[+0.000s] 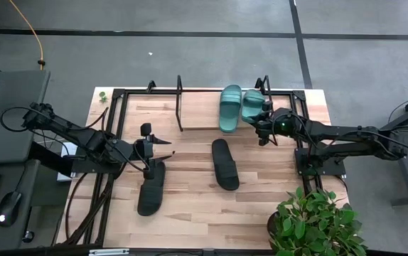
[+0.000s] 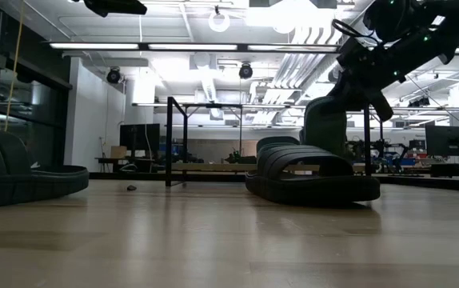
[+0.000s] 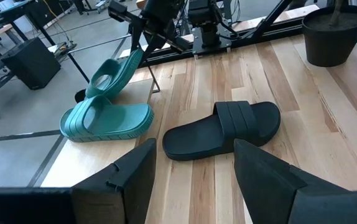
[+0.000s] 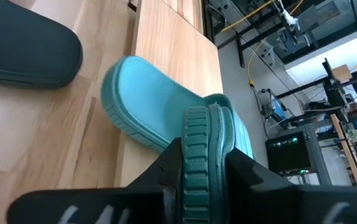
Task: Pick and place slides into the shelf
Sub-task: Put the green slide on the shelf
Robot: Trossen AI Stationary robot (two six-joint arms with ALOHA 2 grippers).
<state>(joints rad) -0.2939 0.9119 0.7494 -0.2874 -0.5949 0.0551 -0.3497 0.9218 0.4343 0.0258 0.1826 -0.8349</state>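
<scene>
Two teal slides lie at the far right, on the shelf's light board (image 1: 204, 107). One teal slide (image 1: 230, 108) lies flat on its sole. The other teal slide (image 1: 252, 102) is tipped up, and my right gripper (image 1: 264, 117) is shut on it. A black slide (image 1: 225, 163) lies flat at the table's middle. A second black slide (image 1: 151, 188) lies near the left. My left gripper (image 1: 147, 160) hovers open above that slide's far end, with nothing between its fingers (image 3: 129, 180). My right gripper pinches the tipped teal slide by the ribbed edge of its sole (image 4: 197, 140) between its two fingers. It comes from the table's right, slanting down. The slide stands tilted on edge, its upper end (image 3: 132, 59) raised and its lower end (image 3: 97, 90) down against the flat teal slide.
A potted plant (image 1: 314, 224) stands at the near right corner. The shelf's black frame bars (image 1: 180, 107) rise along the far side, and more black bars (image 1: 115, 142) run down the table's left. Bare wood lies between the two black slides.
</scene>
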